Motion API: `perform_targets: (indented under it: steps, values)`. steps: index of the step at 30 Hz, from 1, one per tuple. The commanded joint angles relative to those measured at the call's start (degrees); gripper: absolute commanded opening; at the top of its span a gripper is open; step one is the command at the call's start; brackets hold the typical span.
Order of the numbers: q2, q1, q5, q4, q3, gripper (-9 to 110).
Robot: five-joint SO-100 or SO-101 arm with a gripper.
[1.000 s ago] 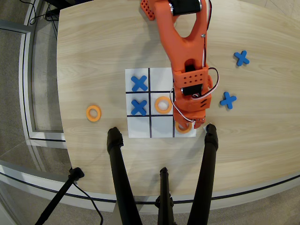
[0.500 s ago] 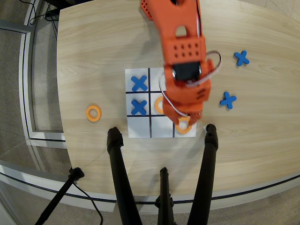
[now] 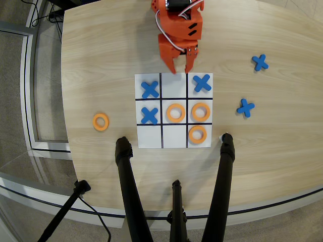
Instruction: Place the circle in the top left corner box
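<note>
- Loose orange ring lies on the bare table, well apart from the gripper: far below and to its left in the overhead view, left of the board.
- Other 3 rings sit in cells: centre, mid-right, bottom-right, all below the gripper.
- Blue Xs in cells at; 2 more off-board, right of the gripper,.
- Gripper hangs at the board's top edge, over the top-mid cell; fingers apart, nothing between them.
- Orange arm enters from the pic's top edge, fingertips pointing down-frame.
- Empty corner cell lies below-left of the gripper; which corner counts as "top left" — can't tell.
</note>
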Motion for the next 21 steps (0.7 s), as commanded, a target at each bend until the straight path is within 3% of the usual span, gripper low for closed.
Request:
perform_targets:
  steps: [1,5,10,13,16,21]
  values:
    - [8.3,1.6,-0.5,7.3,3.4,10]
    - [8.3,4.4,0.2,9.7,5.4,0]
    - [8.3,15.2,-0.8,13.6,5.4,4]
    - [8.9,33.4,-0.3,14.5,5.4,9]
    - [10.6,61.5,-0.3,14.1,5.4,9]
    - [10.6,91.5,-0.3,14.6,5.4,9]
